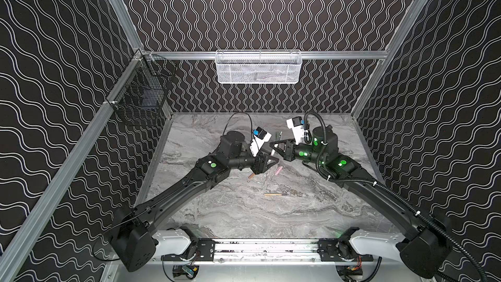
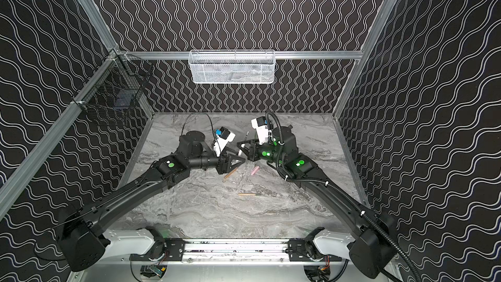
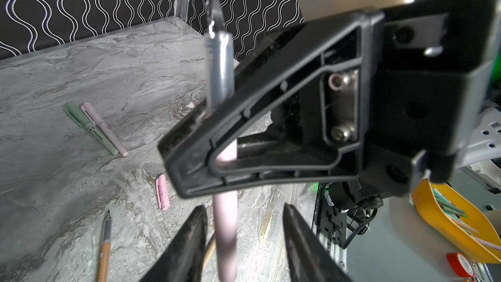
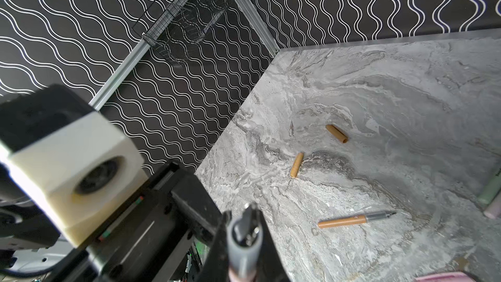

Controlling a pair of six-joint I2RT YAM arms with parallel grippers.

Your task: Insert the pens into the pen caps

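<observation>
- Right gripper (image 4: pixel 245 221) is pinching the pink pen (image 3: pixel 225 226) by its grey nib end, mid-frame in the left wrist view.
- Left gripper (image 3: pixel 244 208) is standing spread either side of the barrel, lower centre.
- Risk: the pen pivoting in that 1 narrow pinch and missing the pink cap (image 3: pixel 163 196).

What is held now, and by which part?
Right gripper clamps the pink pen just behind its grey tip section; left gripper is open, holding nothing.

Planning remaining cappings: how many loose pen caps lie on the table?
3: tan cap and second tan cap toward the back-left corner, pink cap near the middle. More may lie hidden.
</observation>
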